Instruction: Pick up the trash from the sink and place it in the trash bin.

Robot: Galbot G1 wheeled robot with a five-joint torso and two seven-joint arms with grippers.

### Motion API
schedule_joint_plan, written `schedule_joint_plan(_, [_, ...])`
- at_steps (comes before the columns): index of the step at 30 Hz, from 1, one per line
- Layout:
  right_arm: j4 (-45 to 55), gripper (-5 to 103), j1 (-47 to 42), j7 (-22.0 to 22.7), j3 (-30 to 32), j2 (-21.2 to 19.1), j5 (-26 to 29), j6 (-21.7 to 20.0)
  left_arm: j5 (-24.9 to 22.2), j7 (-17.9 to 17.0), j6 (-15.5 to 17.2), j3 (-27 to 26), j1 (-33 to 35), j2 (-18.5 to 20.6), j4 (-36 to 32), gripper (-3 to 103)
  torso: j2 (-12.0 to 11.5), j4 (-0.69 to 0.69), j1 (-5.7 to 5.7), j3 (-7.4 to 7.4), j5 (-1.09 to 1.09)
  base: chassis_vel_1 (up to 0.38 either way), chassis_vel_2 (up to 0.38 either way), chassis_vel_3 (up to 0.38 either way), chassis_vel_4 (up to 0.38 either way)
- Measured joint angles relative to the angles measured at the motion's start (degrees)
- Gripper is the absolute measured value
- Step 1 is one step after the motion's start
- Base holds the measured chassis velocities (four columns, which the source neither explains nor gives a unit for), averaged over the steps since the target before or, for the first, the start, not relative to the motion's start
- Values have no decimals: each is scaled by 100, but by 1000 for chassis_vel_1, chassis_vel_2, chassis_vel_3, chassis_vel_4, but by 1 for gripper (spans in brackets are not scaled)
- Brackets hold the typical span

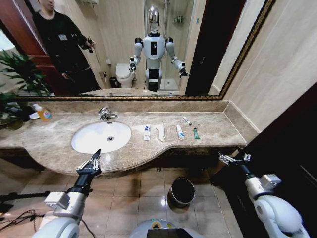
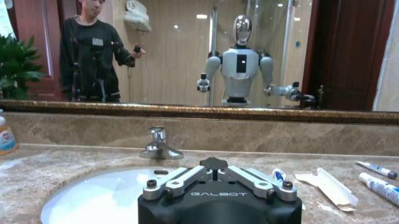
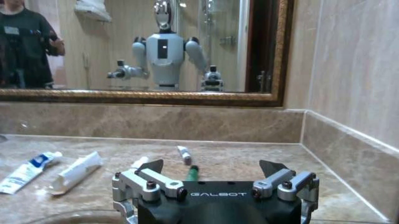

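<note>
Both grippers hang at the near edge of the marble counter (image 1: 59,144) with nothing held: the left gripper (image 1: 88,163) hovers over the near rim of the sink (image 1: 101,137), its fingers drawn close together, while the right gripper (image 1: 233,158) sits off the counter's right end with fingers spread apart. That counter is polished beige-brown stone, curving outward around the smooth white oval basin, whose chrome faucet (image 1: 105,114) stands at its far side. On the tiled floor below, near the robot, sits the trash bin (image 1: 182,191), round, dark, with a shiny rim. The trash lies on the counter right of the basin, not in it: a white packet (image 1: 160,132), two white tubes (image 1: 146,132) (image 1: 180,132), a green-marked tube (image 1: 196,133) and a small dark-capped white tube farthest back. All look light; the tubes soft and likely slippery, best pinched across the middle. The flat packet looks hardest to lift off stone.
</note>
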Motion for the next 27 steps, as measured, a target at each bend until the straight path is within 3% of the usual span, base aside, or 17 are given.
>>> schedule_joint_plan(17, [-202, 100, 579, 338, -564, 28, -329, -224, 0, 0, 0, 0, 0, 0, 0, 0, 0, 0, 0, 0, 0, 0, 0, 0, 0])
schedule_joint_plan(22, [-535, 100, 1100, 761, -1082, -99, -551, -382, 0, 0, 0, 0, 0, 0, 0, 0, 0, 0, 0, 1, 2, 0, 0, 0, 0])
schedule_joint_plan(27, [-909, 100, 1715, 902, -1526, -240, -610, -594, 0, -1, 0, 0, 0, 0, 0, 0, 0, 0, 0, 1, 2, 0, 0, 0, 0])
